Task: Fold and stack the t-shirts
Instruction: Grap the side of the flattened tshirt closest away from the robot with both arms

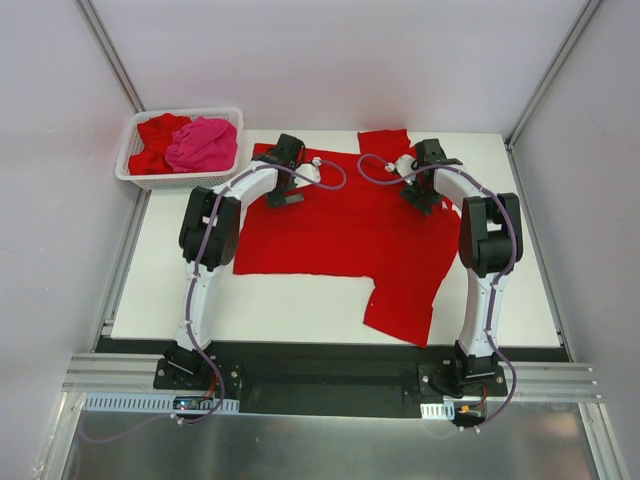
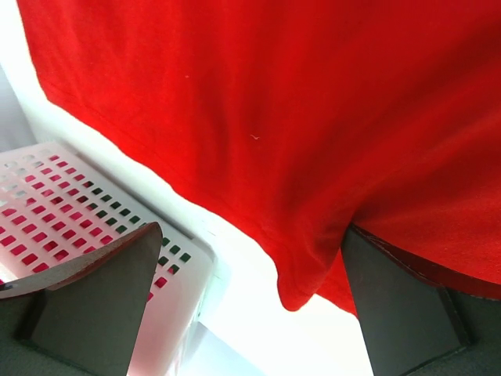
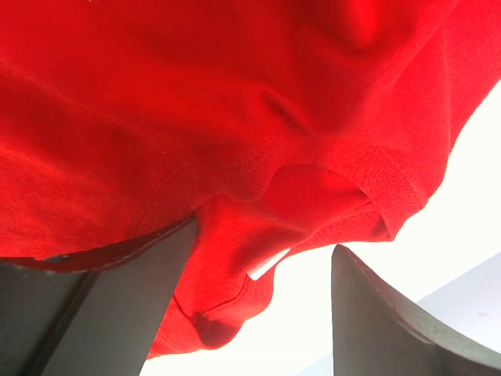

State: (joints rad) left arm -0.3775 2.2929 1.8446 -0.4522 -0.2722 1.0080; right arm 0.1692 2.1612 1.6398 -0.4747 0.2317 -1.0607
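While red t-shirt [image 1: 330, 230] lies flat | white tag [image 3: 268, 265] txt unreadable | L gripper [image 2: 250, 229] spread | R gripper [image 3: 266, 235] spread

Both the left arm [image 1: 203, 285] and the right arm [image 1: 486, 300] were built of smooth white tubular links joined by bulky black joints. A thin purplish-grey cable [image 1: 342, 177] ran along each arm. Each stood on a black base plate [image 1: 180, 375]. The fingers [image 2: 94, 305] were dark grey, wedge-shaped slabs.

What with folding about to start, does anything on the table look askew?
The red shirt lies crooked on the table, one corner reaching the near edge on the right. Nothing else stands out.
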